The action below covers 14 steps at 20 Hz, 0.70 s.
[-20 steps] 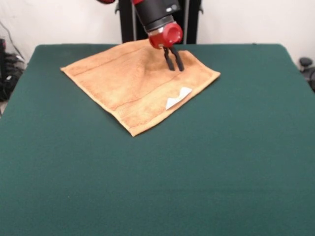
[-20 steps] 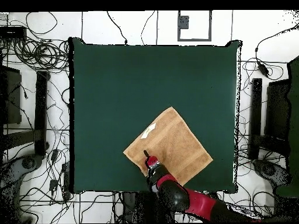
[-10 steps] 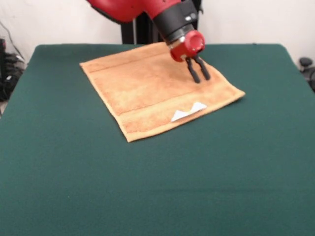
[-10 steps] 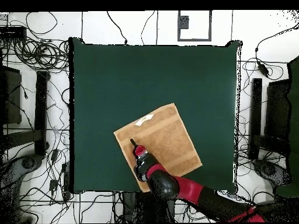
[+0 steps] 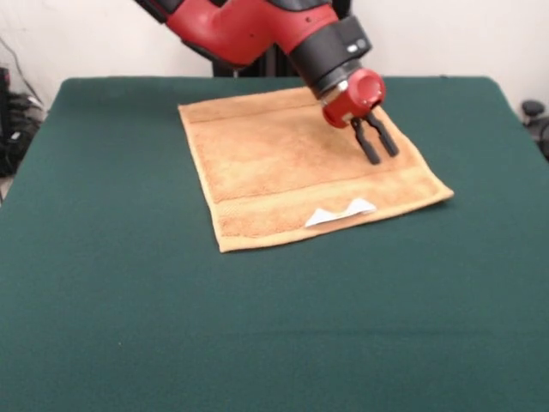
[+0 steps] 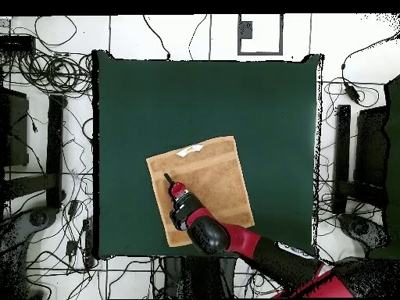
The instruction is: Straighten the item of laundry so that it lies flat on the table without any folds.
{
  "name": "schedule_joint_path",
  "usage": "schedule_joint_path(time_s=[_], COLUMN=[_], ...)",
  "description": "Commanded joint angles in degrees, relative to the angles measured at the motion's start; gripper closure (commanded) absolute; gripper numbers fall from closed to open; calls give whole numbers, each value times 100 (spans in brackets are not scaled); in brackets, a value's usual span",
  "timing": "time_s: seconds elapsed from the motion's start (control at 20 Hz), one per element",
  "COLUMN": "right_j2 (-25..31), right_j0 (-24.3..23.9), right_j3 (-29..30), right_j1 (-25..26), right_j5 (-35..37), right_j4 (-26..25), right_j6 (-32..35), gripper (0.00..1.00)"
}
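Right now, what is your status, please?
Gripper down on towel, jaws nearly closed. Towel flat on table, no folds seen. Nothing in the way.

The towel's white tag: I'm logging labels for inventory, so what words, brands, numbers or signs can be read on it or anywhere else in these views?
None can be read.
White care tag on the tan-orange terry towel: looks blank, too small to show print.
Red and black arm's hand: no marking visible.
Dark green cloth-covered table: no text.
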Motion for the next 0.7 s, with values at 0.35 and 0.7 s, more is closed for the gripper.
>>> schedule_joint_path(time_s=[0.35,0.7], right_j2=[525,34], right_j0=[401,714], right_j3=[-1363,-1658], right_j1=[166,-387], right_j5=[30,235], right_j4=[312,208], right_j6=[846,320], gripper=[0,0])
